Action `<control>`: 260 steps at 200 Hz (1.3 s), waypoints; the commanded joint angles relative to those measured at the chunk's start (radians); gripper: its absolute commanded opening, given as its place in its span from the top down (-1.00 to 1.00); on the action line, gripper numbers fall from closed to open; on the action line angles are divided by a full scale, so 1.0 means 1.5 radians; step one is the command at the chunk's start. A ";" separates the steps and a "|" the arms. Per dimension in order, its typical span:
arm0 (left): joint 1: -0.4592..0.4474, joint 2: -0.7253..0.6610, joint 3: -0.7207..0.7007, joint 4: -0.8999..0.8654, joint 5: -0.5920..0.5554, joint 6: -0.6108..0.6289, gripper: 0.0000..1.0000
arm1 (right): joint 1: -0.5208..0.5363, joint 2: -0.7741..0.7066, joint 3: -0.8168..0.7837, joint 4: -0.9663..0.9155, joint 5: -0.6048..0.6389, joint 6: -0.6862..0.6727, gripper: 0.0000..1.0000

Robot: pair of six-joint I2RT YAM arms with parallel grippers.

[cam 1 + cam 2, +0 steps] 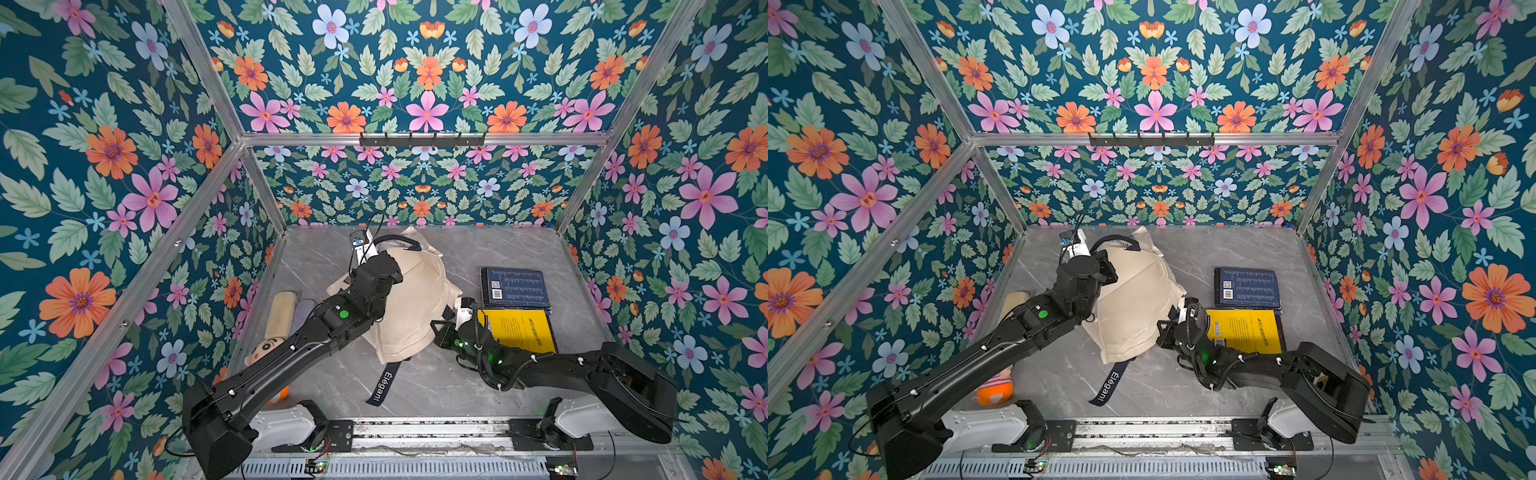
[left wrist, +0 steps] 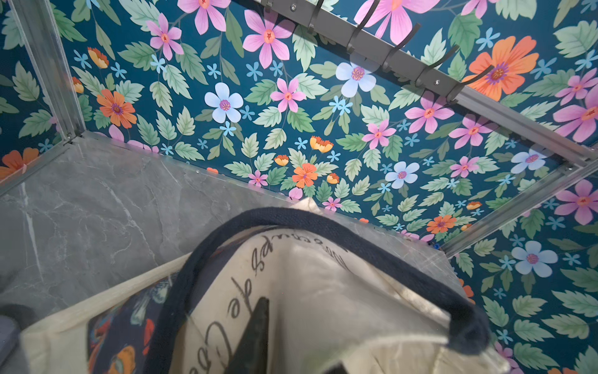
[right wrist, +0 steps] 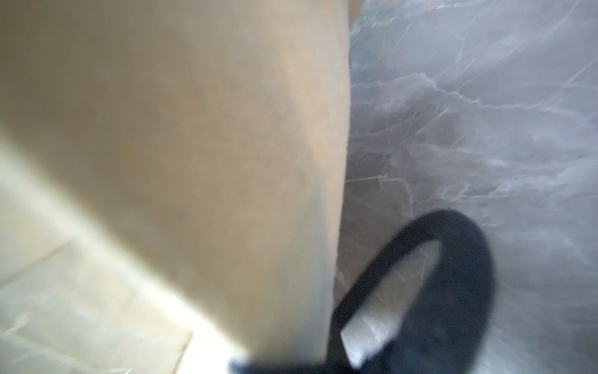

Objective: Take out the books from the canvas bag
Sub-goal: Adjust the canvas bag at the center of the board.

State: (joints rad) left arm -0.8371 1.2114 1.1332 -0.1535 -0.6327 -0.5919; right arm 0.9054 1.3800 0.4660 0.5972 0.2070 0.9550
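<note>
My right end effector (image 1: pixel 456 306) is sitting closed at the right corner of the canvas bag (image 1: pixel 411 299), with two books (image 1: pixel 525 332) lying just beside it on the counter (image 1: pixel 415 390). My left end effector (image 1: pixel 367 248) is hovering at the bag's far end; how wide, I cannot tell.

You are looking into a robot lab booth: an aluminium frame (image 1: pixel 291 139) holds floral wallpaper panels (image 1: pixel 428 62) on three sides of a marble-look bench (image 1: pixel 415 386). A hook rack (image 1: pixel 422 141) sits on the back bar, and the left arm (image 1: pixel 291 357) and right arm (image 1: pixel 561 365) mount on a rail (image 1: pixel 428 432) along its near edge.

Cream canvas bag (image 1: pixel 415 299), navy strap (image 1: pixel 380 386); yellow book (image 1: pixel 523 328); dark book (image 1: pixel 515 286), probably blue.
</note>
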 commanded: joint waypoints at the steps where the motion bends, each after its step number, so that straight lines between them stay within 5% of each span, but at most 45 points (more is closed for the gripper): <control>1: 0.007 0.002 0.015 0.037 -0.012 0.056 0.39 | -0.021 -0.024 0.013 -0.051 -0.031 -0.030 1.00; 37: 0.021 -0.002 0.056 0.046 -0.023 0.122 0.06 | -0.058 -0.045 0.100 -0.163 -0.106 -0.087 1.00; 92: 0.022 -0.082 0.051 0.061 -0.056 0.161 -0.99 | -0.123 -0.032 0.190 -0.250 -0.176 -0.114 1.00; 121: 0.023 -0.120 0.023 0.039 -0.065 0.149 -1.00 | -0.181 -0.002 0.227 -0.260 -0.262 -0.089 1.00; 221: 0.023 -0.200 -0.034 -0.017 -0.103 0.142 -1.00 | -0.191 -0.007 0.354 -0.416 -0.234 -0.145 1.00; 260: 0.022 -0.208 -0.050 -0.025 -0.108 0.142 -1.00 | -0.193 0.000 0.351 -0.406 -0.255 -0.143 0.37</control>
State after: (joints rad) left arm -0.8032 0.9035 1.0618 -0.1802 -0.7776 -0.3862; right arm 0.6147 1.3846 0.9890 -0.0101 -0.1486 0.7544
